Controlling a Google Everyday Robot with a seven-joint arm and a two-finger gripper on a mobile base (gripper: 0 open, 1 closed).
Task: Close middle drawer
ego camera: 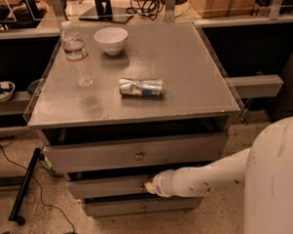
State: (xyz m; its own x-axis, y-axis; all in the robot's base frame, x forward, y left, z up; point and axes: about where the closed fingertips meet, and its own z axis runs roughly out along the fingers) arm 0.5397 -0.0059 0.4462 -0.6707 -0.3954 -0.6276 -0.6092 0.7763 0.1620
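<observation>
gripper (148,187) against front of shallow grey middle drawer (108,187), grip state can't tell | drawer partly out | left: push flush

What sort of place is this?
Likely an office or lab: a grey drawer cabinet holding a water bottle and bowl, cables behind it. The gripper is at the middle drawer front.
</observation>
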